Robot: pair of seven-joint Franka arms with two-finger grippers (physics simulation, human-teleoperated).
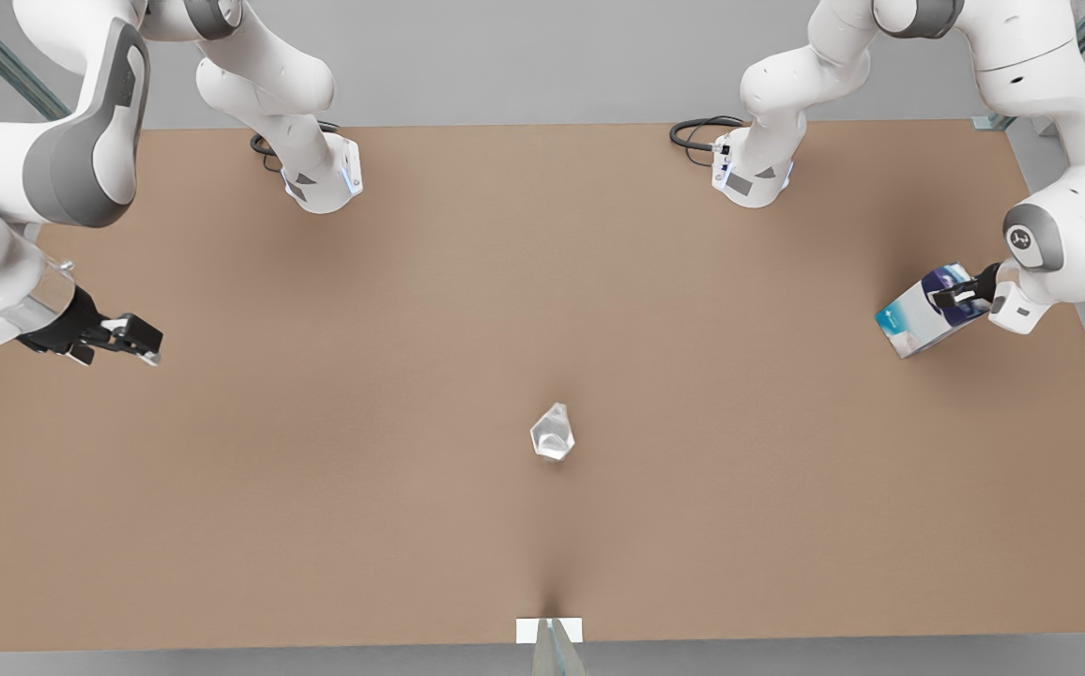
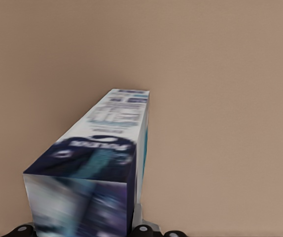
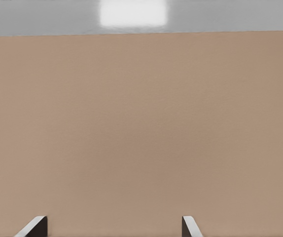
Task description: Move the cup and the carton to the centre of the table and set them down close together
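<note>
Cup: a small silvery, faceted cup [image 1: 553, 433] stands on the counter [image 1: 336, 488] a little toward 6 o'clock from the counter's middle in the front view, free of both hands.

Carton: a white, light-blue and navy carton [image 1: 918, 314] sits far out toward 3 o'clock in the front view, tilted, with its pale end leaning toward the counter's middle; whether its low edge touches the counter cannot be told. In the left wrist view the carton [image 2: 94, 168] stretches away from the camera over bare tan surface.

Left hand: the left hand [image 1: 960, 293] grips the carton at its navy end, fingers closed against its sides, well apart from the cup.

Right hand: the right hand [image 1: 150, 345] hangs over the counter's edge toward 9 o'clock in the front view, holding nothing. In the right wrist view its two fingertips [image 3: 33, 227] stand wide apart above bare counter [image 3: 141, 128].

Gap: cup and carton are well apart.
</note>
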